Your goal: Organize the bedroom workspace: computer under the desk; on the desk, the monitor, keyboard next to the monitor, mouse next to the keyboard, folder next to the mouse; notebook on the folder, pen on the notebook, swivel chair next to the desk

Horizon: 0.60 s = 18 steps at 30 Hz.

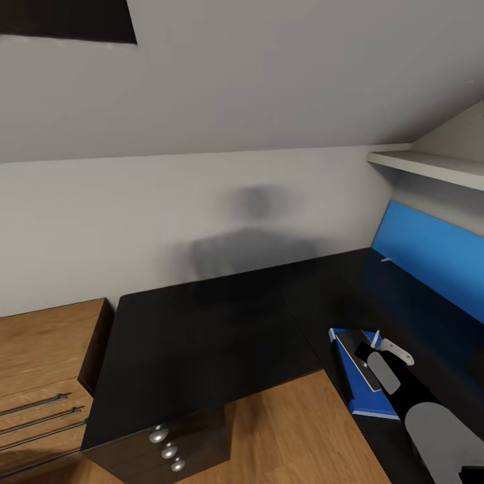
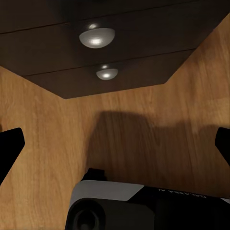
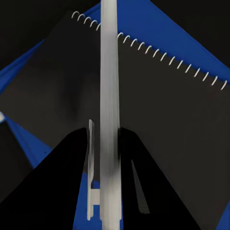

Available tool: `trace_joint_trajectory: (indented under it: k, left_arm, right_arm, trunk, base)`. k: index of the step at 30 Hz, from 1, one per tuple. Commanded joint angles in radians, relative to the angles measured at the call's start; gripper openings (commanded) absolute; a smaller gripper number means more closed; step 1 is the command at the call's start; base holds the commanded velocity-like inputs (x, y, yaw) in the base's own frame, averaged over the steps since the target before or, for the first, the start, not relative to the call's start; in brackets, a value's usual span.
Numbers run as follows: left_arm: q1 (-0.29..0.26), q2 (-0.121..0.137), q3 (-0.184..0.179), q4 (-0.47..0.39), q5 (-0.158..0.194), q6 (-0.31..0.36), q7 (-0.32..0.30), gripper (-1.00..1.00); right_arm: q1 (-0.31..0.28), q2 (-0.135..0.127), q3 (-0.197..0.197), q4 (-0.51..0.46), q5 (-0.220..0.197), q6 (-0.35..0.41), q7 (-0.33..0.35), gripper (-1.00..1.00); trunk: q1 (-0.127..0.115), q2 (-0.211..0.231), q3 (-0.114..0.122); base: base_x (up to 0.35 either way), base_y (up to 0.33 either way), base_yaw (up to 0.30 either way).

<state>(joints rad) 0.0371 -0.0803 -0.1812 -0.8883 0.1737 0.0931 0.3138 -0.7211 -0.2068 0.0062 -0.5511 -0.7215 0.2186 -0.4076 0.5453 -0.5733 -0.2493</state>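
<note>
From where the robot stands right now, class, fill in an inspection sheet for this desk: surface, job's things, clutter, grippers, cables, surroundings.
Surface: the desk, glossy black, L-shaped, with round silver knobs on its drawers.
Job's things: the folder lies on the desk's right wing; the notebook, spiral-bound, lies on it; the pen is in the right gripper above the notebook.
Clutter: nothing seen.
Grippers: right gripper shut on the pen; left gripper open, over wood floor by the drawers.
Cables: nothing seen.
Surroundings: grey wall, sloped ceiling, blue wall panel, white shelf, light wooden chest.
</note>
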Motion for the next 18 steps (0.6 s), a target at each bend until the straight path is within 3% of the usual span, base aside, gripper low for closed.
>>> trace_joint_trajectory:
  k: [1, 11, 18]
  left_arm:
    - [0.000, 0.001, -0.003, -0.003, 0.007, 0.005, 0.007, 1.00]
    - [0.000, 0.001, -0.002, -0.004, 0.006, 0.001, 0.008, 1.00]
    - [0.000, 0.001, 0.000, -0.001, 0.006, 0.005, 0.008, 1.00]
  right_arm:
    - [0.000, 0.000, 0.001, -0.002, -0.004, 0.005, -0.005, 1.00]
    - [0.000, 0.000, 0.000, -0.004, -0.004, 0.004, -0.005, 1.00]
    - [0.000, 0.000, 0.000, -0.015, -0.004, -0.004, -0.003, 1.00]
  trunk:
    - [0.000, -0.001, -0.001]
    - [0.000, -0.001, -0.001]
    - [-0.026, 0.048, 0.020]
  base:
    - [0.000, 0.000, 0.000]
    - [0.000, 0.000, 0.000]
    - [0.000, 0.000, 0.000]
